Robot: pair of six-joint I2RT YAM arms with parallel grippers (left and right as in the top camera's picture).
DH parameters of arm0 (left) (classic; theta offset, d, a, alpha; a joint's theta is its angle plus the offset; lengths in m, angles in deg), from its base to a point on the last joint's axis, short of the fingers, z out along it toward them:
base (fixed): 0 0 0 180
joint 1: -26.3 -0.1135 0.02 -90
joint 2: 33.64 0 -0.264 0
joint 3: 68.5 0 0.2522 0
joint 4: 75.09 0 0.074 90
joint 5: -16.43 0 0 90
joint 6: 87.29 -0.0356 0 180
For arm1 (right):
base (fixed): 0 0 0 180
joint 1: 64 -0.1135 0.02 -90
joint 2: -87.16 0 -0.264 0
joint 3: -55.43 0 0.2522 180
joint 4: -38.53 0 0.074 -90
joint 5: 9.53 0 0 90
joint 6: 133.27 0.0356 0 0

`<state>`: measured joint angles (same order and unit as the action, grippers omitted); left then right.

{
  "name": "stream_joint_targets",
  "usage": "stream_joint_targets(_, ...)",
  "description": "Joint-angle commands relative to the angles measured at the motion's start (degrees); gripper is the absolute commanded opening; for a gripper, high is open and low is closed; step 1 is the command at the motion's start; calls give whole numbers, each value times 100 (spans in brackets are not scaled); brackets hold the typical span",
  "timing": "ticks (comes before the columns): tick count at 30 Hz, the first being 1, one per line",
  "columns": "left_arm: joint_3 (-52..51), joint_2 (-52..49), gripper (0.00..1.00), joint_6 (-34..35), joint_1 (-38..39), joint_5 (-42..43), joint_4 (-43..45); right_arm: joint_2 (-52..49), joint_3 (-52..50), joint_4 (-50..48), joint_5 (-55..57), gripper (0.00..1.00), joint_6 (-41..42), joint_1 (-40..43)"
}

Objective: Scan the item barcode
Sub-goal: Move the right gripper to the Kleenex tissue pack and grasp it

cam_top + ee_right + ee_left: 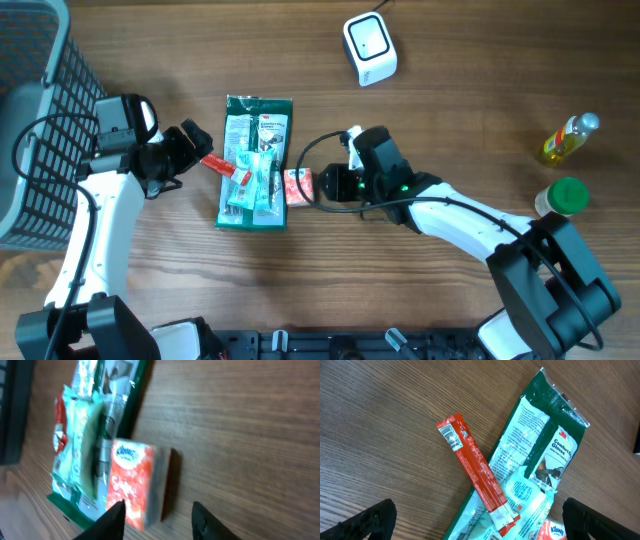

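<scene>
Right wrist: tissue pack (pixel 135 482) lies just ahead of right hand (pixel 158 512).

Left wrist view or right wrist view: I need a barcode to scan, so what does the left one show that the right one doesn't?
Only the left wrist view shows the red stick packet along its full length. It lies across the green glove pack, with its barcode face up at the upper end. Only the right wrist view shows the whole orange tissue pack, sitting beside the glove pack. Both show the glove pack, the wooden table and the tissue pack, though the left catches only its corner.
</scene>
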<state>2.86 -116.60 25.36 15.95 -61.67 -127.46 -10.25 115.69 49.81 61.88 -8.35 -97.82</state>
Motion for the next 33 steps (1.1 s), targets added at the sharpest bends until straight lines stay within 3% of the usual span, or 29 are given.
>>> stream_joint_targets(1, 57, 35, 100, 33, -4, 26, 17, -74, -13, -160, 79, 33, 319, -13)
stream_joint_targets(15, 57, 35, 100, 33, -4, 26, 17, -1093, -13, -1060, 55, 34, 319, -522)
stream_joint_targets(25, 57, 35, 100, 33, -4, 26, 17, -1099, -13, -1145, 52, 26, 323, -540)
stream_joint_targets(29, 57, 35, 100, 33, -4, 26, 17, -1097, -13, -1147, -52, 16, 321, -531)
stream_joint_targets(30, 57, 35, 100, 33, -4, 26, 17, -1097, -13, -1145, -55, 4, 319, -522)
stream_joint_targets(33, 57, 35, 100, 33, -4, 26, 17, -1021, -13, -1139, -562, 4, 289, -310)
